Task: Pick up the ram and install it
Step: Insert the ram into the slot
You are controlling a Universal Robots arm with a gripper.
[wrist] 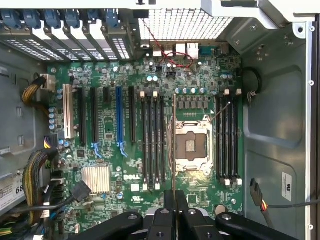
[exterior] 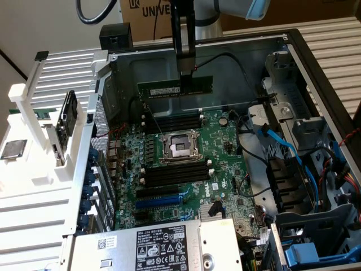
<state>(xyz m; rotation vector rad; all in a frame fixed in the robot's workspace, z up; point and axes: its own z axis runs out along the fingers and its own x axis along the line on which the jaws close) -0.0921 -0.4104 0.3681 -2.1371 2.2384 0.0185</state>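
green ram clamped in jaws near its middle, held level above motherboard, close to far memory slots, not seated. wrist view: ram edge-on, running along cpu socket edge, not over any slot. risks, judged: lowering off-line or with notch reversed would jam, bend stick, or twist it in grip.

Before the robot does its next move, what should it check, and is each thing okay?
1. Grip: the gripper pinches the ram: ok.
2. Ram hangs clear above the motherboard: ok.
3. Memory slots empty: ok.
4. Ram over a slot: in the wrist view its edge lines up with the rim of the CPU socket: not ok.
5. Slot clips open: cannot tell.
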